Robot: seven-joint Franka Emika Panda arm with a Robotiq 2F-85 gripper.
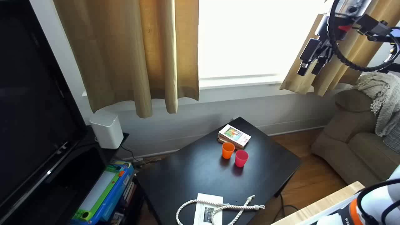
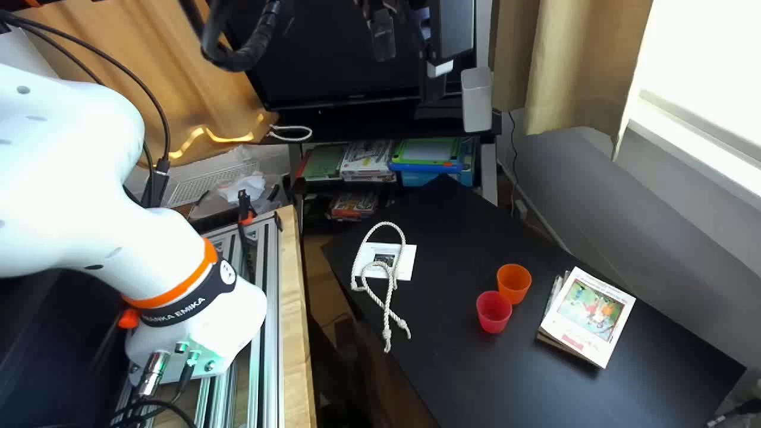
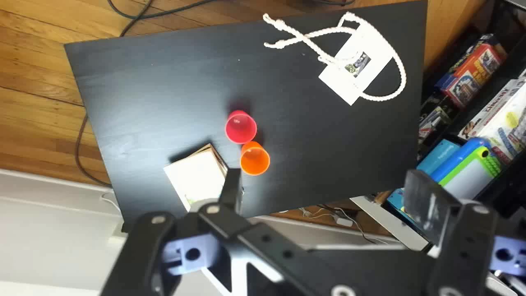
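In an exterior view we are seeing two cups (image 2: 494,312) on the table (image 2: 469,368), books (image 2: 588,315) to their right, rope (image 2: 387,310) over paper (image 2: 407,261) to their left.

In an exterior view, white letters on the black band (image 2: 193,304) low on the robot arm (image 2: 71,178) read "FRANKA EMIKA", with a round white emblem (image 2: 227,272) beside them. Print on the top book (image 2: 588,318), the card (image 2: 405,261) on the worktop (image 2: 458,238) and the shelved boxes (image 2: 367,157) is too small or blurred to read.
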